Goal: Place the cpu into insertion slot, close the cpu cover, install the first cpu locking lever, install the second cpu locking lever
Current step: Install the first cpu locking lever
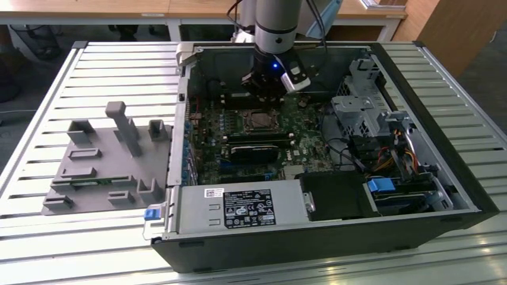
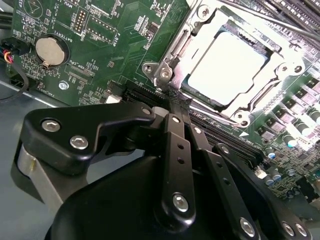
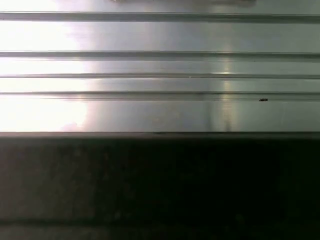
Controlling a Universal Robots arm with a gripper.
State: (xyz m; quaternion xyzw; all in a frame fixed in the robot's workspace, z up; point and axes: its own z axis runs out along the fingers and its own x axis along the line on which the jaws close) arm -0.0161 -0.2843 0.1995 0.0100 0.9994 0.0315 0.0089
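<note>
In the second wrist view the cpu (image 2: 227, 67), a pale silvery square, lies in the insertion slot (image 2: 214, 101) on the green board. The cpu cover (image 2: 194, 34), a silvery frame, lies flat around the chip, which shows through its window. A thin metal locking lever (image 2: 222, 116) runs along the socket side nearest my fingers, its hooked end by the socket corner. My gripper (image 2: 172, 107) is shut, its black fingers meeting just short of that corner with nothing seen between them. In the exterior view the gripper (image 1: 265, 94) hangs inside the case just behind the socket (image 1: 257, 120).
The open computer case (image 1: 443, 178) lies on a slatted metal table (image 1: 119, 65). Black memory slots (image 1: 255, 140), a drive cage (image 1: 360, 116) and cables surround the socket. A grey fixture (image 1: 107, 160) stands on the exterior view's left. A coin battery (image 2: 50, 50) sits on the board.
</note>
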